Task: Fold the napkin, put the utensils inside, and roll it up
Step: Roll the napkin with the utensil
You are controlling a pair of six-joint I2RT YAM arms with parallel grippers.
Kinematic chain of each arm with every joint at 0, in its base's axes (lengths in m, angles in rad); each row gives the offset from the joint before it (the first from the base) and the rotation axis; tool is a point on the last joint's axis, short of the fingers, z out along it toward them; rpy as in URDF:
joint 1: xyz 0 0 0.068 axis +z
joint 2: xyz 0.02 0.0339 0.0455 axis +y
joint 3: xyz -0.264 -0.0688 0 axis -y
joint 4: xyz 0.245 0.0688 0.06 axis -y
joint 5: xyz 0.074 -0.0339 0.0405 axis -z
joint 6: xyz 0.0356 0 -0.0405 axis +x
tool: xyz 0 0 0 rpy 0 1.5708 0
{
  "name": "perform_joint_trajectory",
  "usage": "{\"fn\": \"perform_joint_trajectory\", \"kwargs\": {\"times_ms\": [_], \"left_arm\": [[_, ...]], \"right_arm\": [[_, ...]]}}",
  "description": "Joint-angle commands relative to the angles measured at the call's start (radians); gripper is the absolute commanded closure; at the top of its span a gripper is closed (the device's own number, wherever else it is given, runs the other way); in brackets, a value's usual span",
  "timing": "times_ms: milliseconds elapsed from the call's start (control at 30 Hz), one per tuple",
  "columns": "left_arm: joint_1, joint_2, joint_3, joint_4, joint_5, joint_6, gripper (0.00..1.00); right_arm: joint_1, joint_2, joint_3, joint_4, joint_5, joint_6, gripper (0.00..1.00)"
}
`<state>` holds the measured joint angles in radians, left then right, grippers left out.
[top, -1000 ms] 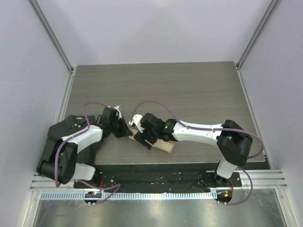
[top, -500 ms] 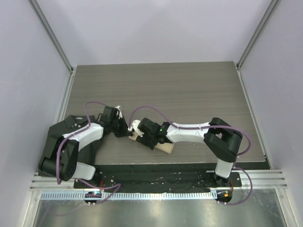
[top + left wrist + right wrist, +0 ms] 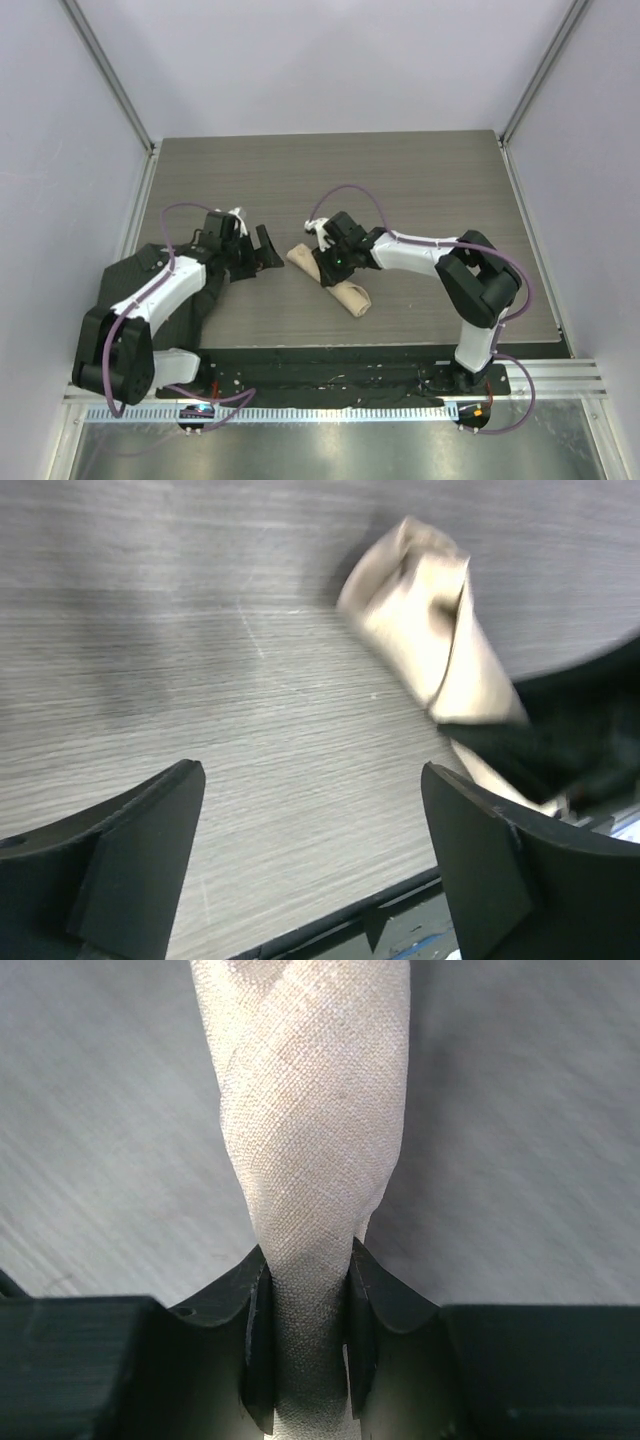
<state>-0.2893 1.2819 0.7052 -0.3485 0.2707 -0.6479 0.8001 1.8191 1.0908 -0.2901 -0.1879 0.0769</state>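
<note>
Napkin [image 3: 351, 297], beige: one, rolled into a tube, lying aslant on the table [image 3: 400, 180] between the arms.
Grippers: two.
Left gripper [image 3: 266, 250]: fingers [image 3: 140, 860] spread wide, holding nothing, near the roll's left end but apart from it.
Right gripper [image 3: 328, 270]: fingers [image 3: 256, 1330] narrow, pinching the roll near mid-length.

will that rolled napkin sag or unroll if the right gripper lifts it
Probably sags: the napkin is soft woven cloth, visibly pinched narrow by the right gripper. Its loose-looking end may unwind. The rough weave likely resists slipping.
</note>
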Motion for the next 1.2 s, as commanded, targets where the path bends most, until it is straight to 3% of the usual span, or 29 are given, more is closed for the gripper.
{"fn": "perform_joint_trajectory", "kwargs": {"times_ms": [0, 300, 433, 567, 667, 700, 833, 1167], "left_arm": [[0.025, -0.078, 0.059, -0.081, 0.028, 0.021, 0.03], [0.098, -0.210, 0.112, -0.144, 0.091, 0.105, 0.00], [0.128, -0.223, 0.125, -0.184, 0.102, 0.152, 0.00], [0.154, -0.250, 0.128, -0.184, 0.133, 0.177, 0.00], [0.162, -0.276, 0.132, -0.184, 0.136, 0.198, 0.00], [0.165, -0.280, 0.134, -0.185, 0.133, 0.203, 0.00], [0.170, -0.294, 0.137, -0.181, 0.137, 0.215, 0.00], [0.174, -0.332, 0.139, -0.167, 0.136, 0.228, 0.00]], "right_arm": [[-0.114, 0.031, -0.065, -0.046, 0.050, 0.118, 0.71], [-0.353, 0.025, -0.097, 0.015, 0.050, 0.224, 0.69], [-0.401, 0.043, -0.080, 0.008, 0.160, 0.239, 0.68], [-0.427, 0.051, -0.068, 0.006, 0.173, 0.248, 0.66], [-0.427, 0.028, -0.063, 0.006, 0.163, 0.248, 0.54], [-0.427, 0.019, -0.065, 0.006, 0.159, 0.245, 0.45], [-0.432, -0.030, -0.046, -0.001, 0.122, 0.242, 0.33], [-0.443, -0.237, 0.011, -0.018, -0.007, 0.207, 0.20]]}}
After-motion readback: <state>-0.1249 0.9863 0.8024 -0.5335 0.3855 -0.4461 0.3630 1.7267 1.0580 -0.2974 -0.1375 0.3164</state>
